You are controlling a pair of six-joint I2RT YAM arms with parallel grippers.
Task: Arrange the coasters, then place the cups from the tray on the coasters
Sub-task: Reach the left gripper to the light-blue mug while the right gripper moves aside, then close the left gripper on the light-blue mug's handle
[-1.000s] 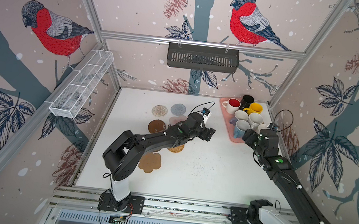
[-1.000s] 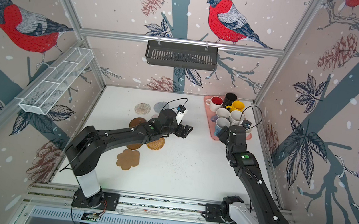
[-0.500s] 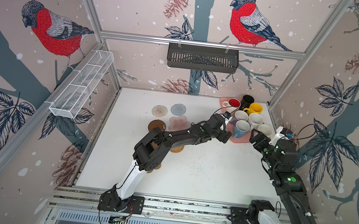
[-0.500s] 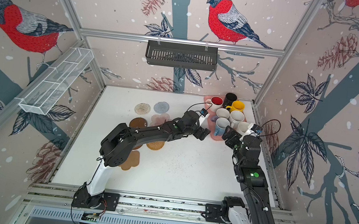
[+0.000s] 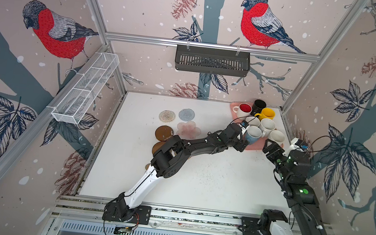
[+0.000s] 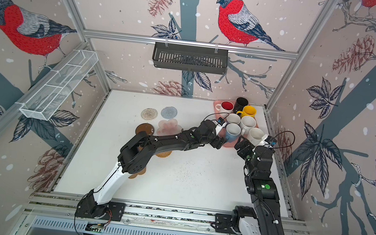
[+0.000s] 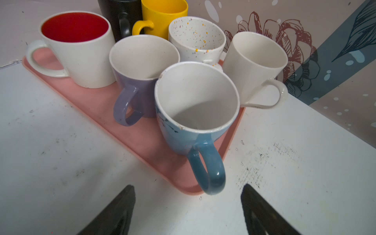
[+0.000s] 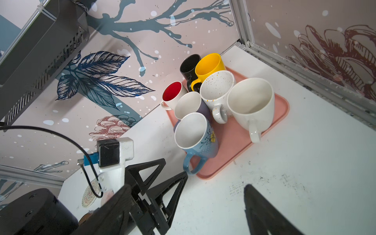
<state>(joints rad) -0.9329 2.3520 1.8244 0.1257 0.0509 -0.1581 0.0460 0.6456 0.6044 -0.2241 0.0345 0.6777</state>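
While your left gripper (image 5: 244, 144) hung over the bare table between coasters (image 5: 188, 129) and tray a second ago, both top views now show it at the near corner of the salmon-pink tray (image 5: 257, 145). Your right gripper (image 5: 271, 149) has drawn back beside that same edge.

From the left wrist, your jaws stand wide and empty. The handle of the light blue mug (image 7: 195, 114) sits just ahead between them, untouched. That mug stands upright on the tray, its rim chipped, just beside the lavender mug (image 7: 140, 81).

From the right wrist, your right jaws gape too, holding nothing, over the bare table (image 8: 305, 183).
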